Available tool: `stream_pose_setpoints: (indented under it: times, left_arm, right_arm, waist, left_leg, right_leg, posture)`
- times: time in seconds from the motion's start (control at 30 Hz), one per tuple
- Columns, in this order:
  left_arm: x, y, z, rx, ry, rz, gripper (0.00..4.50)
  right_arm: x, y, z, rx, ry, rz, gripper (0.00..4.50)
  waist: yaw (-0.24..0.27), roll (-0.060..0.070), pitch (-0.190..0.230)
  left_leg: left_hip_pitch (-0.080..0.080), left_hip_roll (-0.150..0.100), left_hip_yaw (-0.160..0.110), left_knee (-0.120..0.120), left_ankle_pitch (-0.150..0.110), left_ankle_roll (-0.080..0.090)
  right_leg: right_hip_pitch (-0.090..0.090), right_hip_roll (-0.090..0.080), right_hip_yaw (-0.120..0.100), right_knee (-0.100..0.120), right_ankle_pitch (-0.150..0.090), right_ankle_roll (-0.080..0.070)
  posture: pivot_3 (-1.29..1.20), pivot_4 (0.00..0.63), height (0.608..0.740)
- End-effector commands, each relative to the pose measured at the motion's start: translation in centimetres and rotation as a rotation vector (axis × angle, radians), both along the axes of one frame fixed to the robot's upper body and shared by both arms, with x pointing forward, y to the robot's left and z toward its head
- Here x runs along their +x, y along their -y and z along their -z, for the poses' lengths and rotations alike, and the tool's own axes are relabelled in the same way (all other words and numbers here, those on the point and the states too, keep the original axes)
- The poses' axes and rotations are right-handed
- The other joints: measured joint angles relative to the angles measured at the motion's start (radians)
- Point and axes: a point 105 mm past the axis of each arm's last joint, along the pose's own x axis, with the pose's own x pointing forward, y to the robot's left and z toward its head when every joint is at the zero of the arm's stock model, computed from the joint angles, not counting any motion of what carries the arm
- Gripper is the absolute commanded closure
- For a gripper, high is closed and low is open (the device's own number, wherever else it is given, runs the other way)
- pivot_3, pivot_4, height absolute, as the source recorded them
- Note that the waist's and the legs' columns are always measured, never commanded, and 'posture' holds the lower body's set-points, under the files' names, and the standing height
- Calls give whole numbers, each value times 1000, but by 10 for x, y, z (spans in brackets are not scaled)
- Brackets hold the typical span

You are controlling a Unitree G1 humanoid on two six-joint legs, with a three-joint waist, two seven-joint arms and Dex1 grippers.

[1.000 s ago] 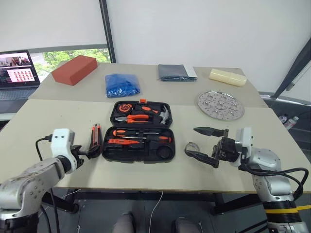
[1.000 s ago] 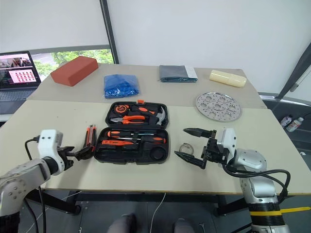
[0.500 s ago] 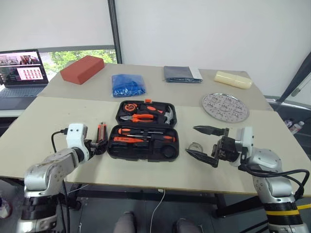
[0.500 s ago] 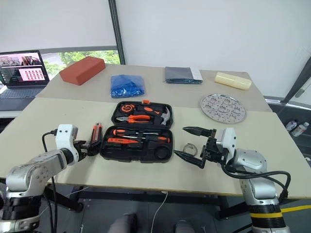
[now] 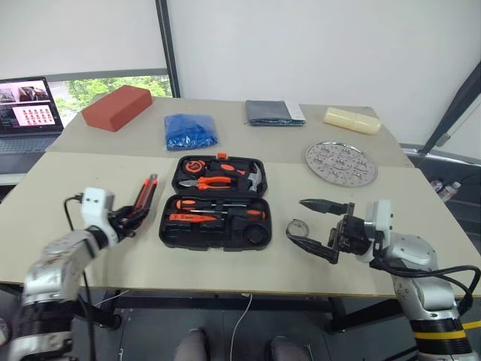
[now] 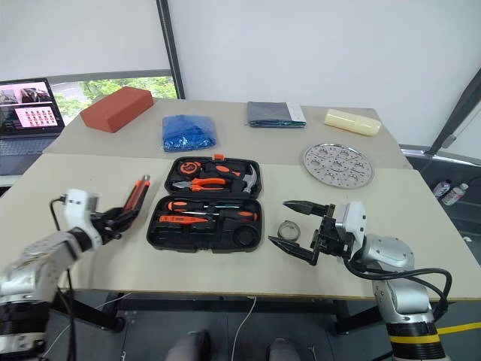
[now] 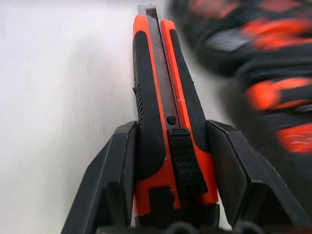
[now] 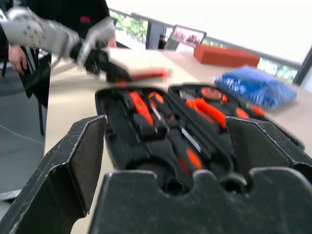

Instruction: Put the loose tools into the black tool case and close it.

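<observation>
Jaws of left gripper clamp utility knife near slider end, raised just left of open black tool case. Right gripper jaws gape empty, right of case. Knife judged light, rigid, slick plastic; mid-body hold suits.

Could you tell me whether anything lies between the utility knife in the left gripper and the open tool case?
Nothing visible does. The left gripper holds the utility knife just left of the open black tool case, with only bare table between them. The small grey tape roll lies on the case's far side.
</observation>
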Motion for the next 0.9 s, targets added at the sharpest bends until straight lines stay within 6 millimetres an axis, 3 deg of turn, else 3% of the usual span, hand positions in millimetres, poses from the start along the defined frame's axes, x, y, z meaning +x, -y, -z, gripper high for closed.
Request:
stream_pose_setpoints:
  times: [0.03,0.1,0.17,0.33,0.63,0.9]
  left_arm:
    - [-25,45,-22,238,86,512,2750]
    - [-24,65,-31,243,102,631,2750]
    - [-24,86,-21,395,75,783,2750]
    - [-14,101,2,557,21,873,2750]
    - [-5,107,28,692,-30,903,2750]
    - [4,109,28,735,-32,905,2750]
  right_arm:
    - [-2,12,-18,2,49,35,0]
    - [-5,16,-18,-7,25,20,0]
    - [-11,19,-14,-57,-5,-13,0]
    - [-19,18,-12,-107,-20,-51,0]
    - [-24,22,-14,-115,-3,-16,0]
    - [-26,25,-14,-113,-5,-5,0]
  waist:
    - [9,1,0]
    - [20,3,1]
    - [27,3,1]
    - [16,3,1]
    - [8,3,1]
    - [8,3,1]
  left_leg:
    - [-1,0,1,0,0,0]
    - [-3,-1,1,0,0,0]
    - [-5,-1,2,1,0,0]
    - [-9,0,2,7,3,6]
    - [-9,1,0,8,6,10]
    - [-9,1,0,11,6,10]
  right_leg:
    - [0,-1,0,0,0,0]
    - [-5,-1,0,-1,-1,0]
    - [-6,-2,0,-1,-1,0]
    - [-4,1,2,1,1,5]
    - [-4,3,2,3,1,10]
    - [-3,3,3,4,-1,13]
  posture:
    - [0,150,740]
    - [0,150,740]
    - [0,150,740]
    - [0,150,740]
    - [0,150,740]
    - [0,150,740]
